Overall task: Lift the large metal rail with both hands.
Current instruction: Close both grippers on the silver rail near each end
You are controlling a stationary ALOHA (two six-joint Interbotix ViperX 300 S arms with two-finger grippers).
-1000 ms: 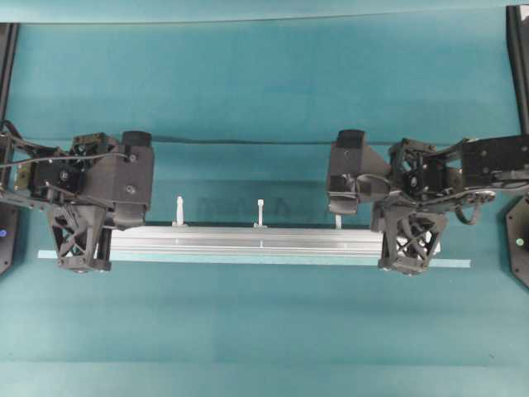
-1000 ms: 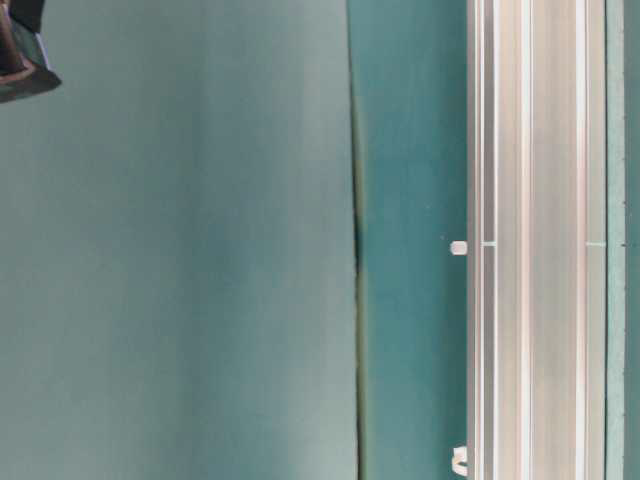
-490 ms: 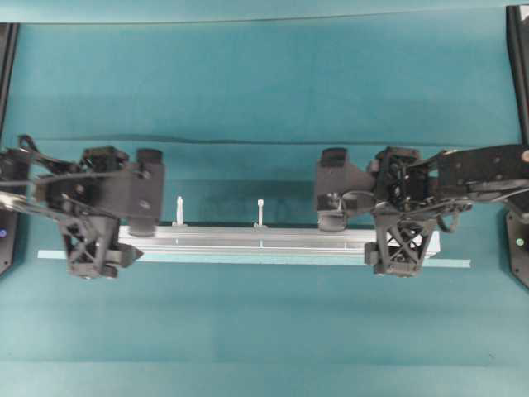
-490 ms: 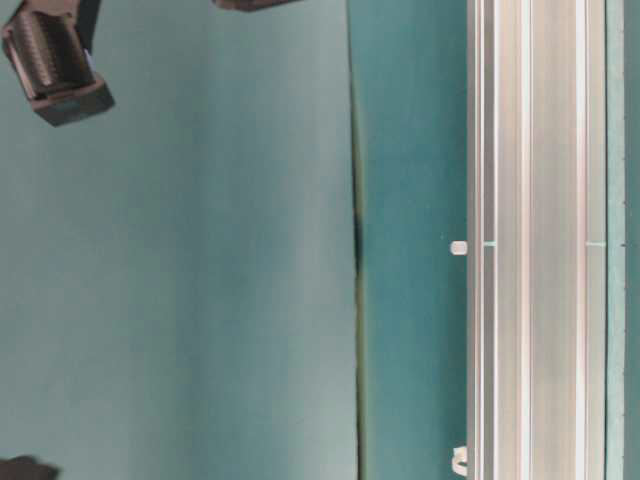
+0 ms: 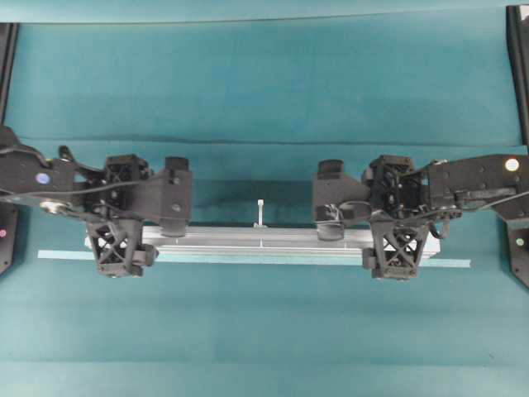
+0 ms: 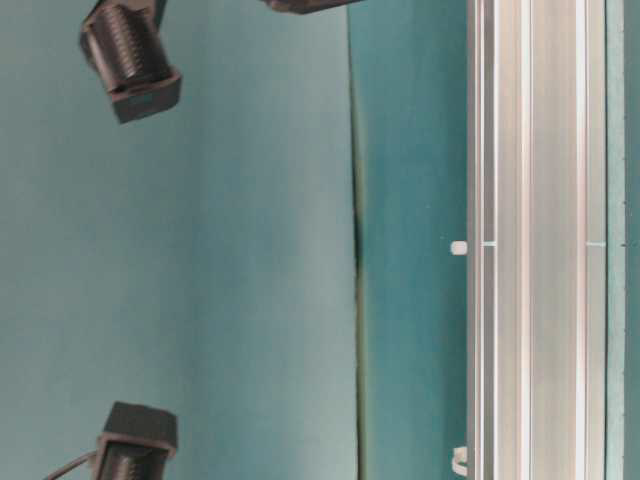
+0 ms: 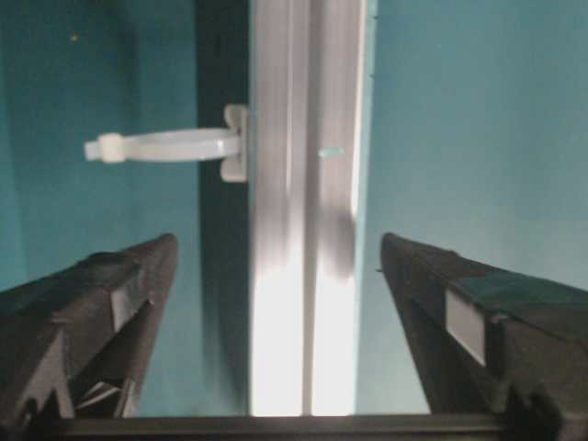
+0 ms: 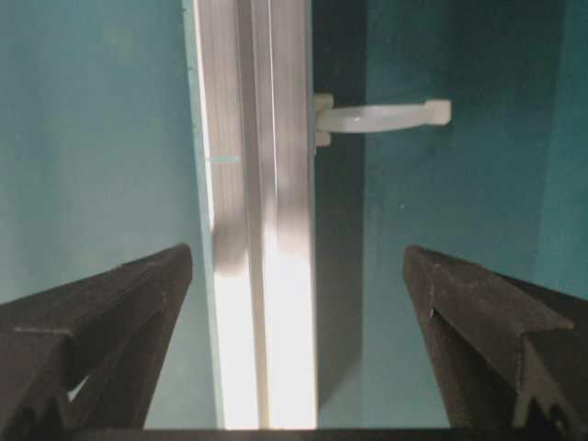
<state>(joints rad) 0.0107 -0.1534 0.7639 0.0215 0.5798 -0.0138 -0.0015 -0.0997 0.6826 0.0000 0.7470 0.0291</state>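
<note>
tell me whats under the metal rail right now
The metal rail lies on the teal cloth, with a thin pale strip showing along its near edge. The left pincer and right pincer hide its ends from above; what's beneath those isn't visible.

You see even, soft light; glare whitens the large metal rail (image 7: 303, 349) between each tool's blurred fingers (image 7: 87, 312), shadow alongside.
</note>
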